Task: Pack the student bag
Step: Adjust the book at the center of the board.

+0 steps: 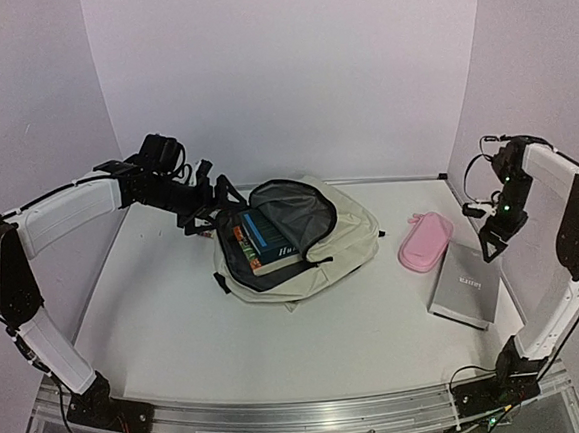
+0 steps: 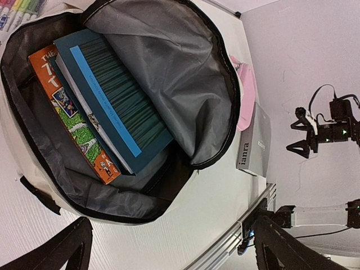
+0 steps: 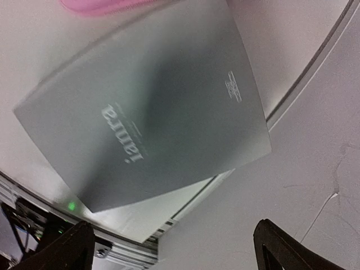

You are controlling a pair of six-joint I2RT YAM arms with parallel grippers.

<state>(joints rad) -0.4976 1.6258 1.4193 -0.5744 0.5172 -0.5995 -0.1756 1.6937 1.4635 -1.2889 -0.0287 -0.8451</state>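
Student bag [image 1: 347, 242] lies unzipped on the bench [image 1: 279, 343], mouth beside the left end effector [image 1: 197, 216], the nearer one, wide open and empty. Right end effector [image 1: 490, 246], equally open and empty, hovers over the grey book [image 1: 465, 285], bag well to its left.

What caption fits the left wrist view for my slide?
Open student bag holding a teal book and an orange book; pink pencil case and grey book lie beyond; left gripper open.

Colored markers [image 2: 16, 10] cut off at the corner; orange book [image 2: 79, 132] partly under the teal book [image 2: 112, 95] inside the student bag [image 2: 169, 73]; pink pencil case [image 3: 107, 4] blurred, cropped at the right wrist view's top edge
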